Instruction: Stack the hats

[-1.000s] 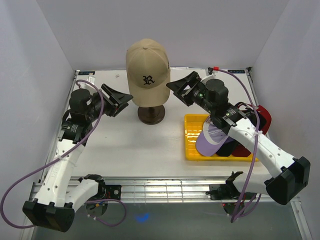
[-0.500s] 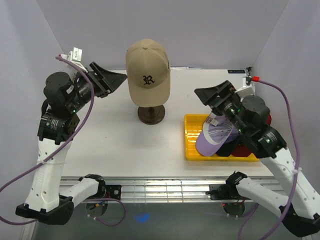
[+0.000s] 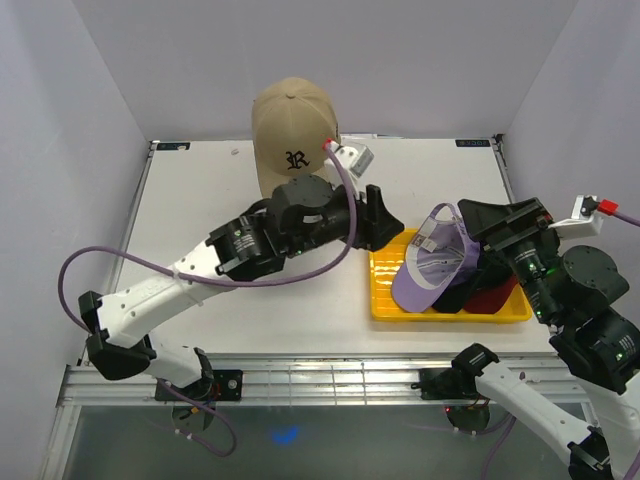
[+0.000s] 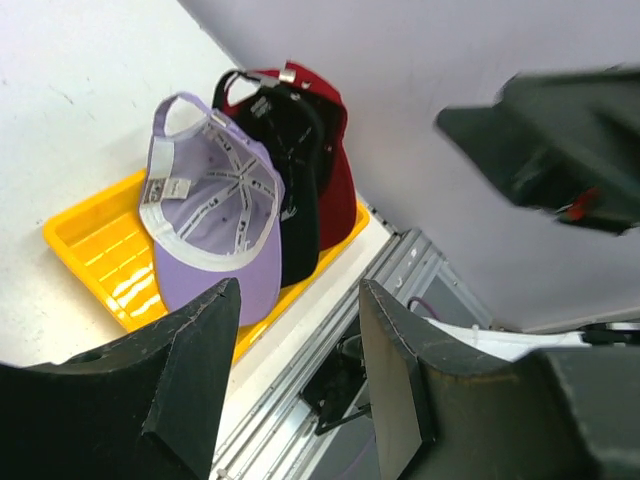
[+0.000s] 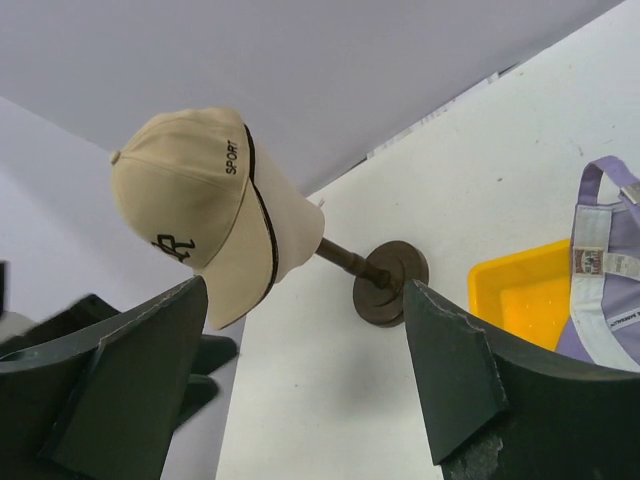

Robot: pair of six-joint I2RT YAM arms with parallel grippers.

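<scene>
Nearest the arms' bases, the right jaws stand wide and empty, raised just beside the right end of the yellow tray [image 3: 385, 300]. They face across the surface [image 3: 220, 210] toward the far stand.

In the tray three caps lean together on edge. The lavender cap [image 4: 215, 220] is outermost with its open underside showing, the black cap [image 4: 290, 150] is behind it, and the red cap [image 4: 330, 170] is last.

The left arm reaches across to the tray's left end. The left jaws are only partly open, holding nothing, and they hover above the lavender cap without touching it.

Farthest back, the tan cap [image 3: 293, 135] sits on the mannequin head [image 5: 290, 225], upright on its dark stand [image 5: 385, 285].

This looks like the approach for the next pick: one cap seems placed and three wait in the tray. The next move probably calls for the left jaws to come down over the lavender cap's rim or brim, close on the cloth alone, and lift it clear of the black cap. The cap then has to go over the tan one.
</scene>
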